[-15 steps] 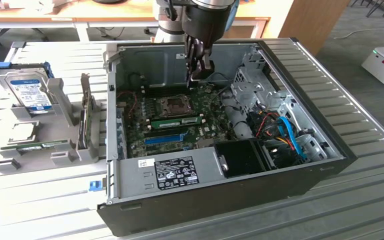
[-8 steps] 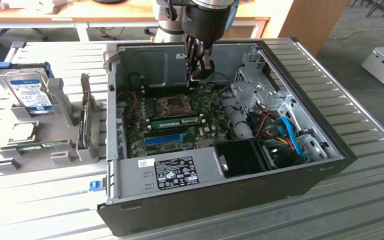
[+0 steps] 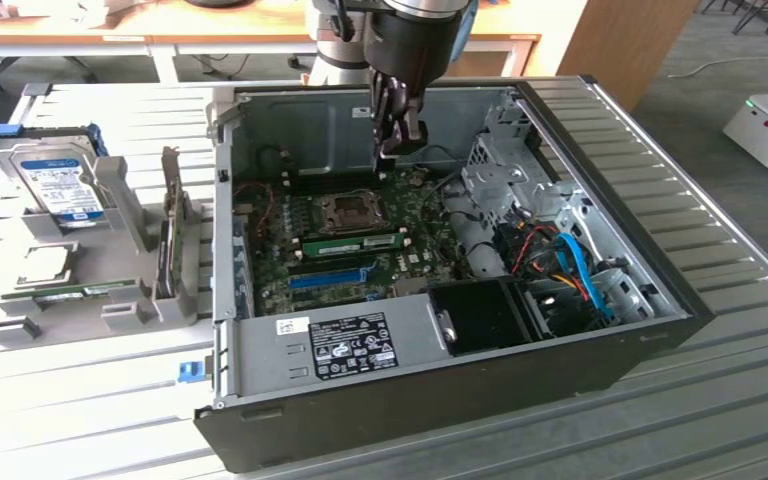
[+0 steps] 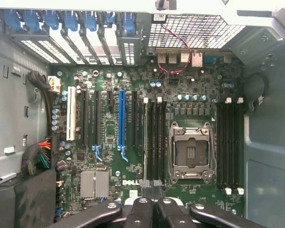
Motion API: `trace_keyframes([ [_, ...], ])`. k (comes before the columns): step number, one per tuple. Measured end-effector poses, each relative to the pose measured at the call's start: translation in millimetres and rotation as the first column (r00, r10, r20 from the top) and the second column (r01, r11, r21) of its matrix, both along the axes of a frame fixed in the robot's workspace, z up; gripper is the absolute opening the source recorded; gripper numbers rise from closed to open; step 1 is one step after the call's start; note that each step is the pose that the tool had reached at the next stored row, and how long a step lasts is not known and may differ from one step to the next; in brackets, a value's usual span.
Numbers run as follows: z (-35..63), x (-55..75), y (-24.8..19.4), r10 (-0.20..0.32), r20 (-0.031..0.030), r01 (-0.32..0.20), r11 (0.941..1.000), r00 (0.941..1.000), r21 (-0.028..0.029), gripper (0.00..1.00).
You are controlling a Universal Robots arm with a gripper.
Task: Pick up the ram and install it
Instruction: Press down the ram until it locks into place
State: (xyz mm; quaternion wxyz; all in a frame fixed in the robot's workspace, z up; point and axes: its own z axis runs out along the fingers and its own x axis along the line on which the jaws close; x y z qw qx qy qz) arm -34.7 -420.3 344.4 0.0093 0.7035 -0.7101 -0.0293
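Ribbed metal counter (image 3: pixel 77 400) carries an open computer case (image 3: pixel 491 400) with its motherboard (image 3: pixel 411 215) exposed. Inside, the ram (image 3: pixel 353 243) sits in a slot just on the near side of the CPU socket (image 3: pixel 351 210). The gripper (image 3: pixel 402 148) hangs above the board, jaws pressed together, holding nothing.

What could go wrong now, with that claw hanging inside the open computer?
1. The shut claw hangs low over the motherboard; a drop off line could strike the bare processor socket, which looks delicate.
2. The ram sits in a slot beside that socket; an uneven push might tilt or crack it.
3. Loose red and blue cables lie close by in the case and could perhaps snag the arm.
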Motion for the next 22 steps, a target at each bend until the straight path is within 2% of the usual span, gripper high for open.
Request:
trace_keyframes([
  [8,0.0,1.8,0.0,0.0,-0.0001,0.0,1.0,1.0,-0.0001,0.11],
  [17,0.0,21.7,0.0,0.0,0.0,0.0,1.0,1.0,0.0,0.11],
  [22,0.0,28.2,0.0,0.0,-0.0001,0.0,1.0,1.0,0.0001,0.11],
])
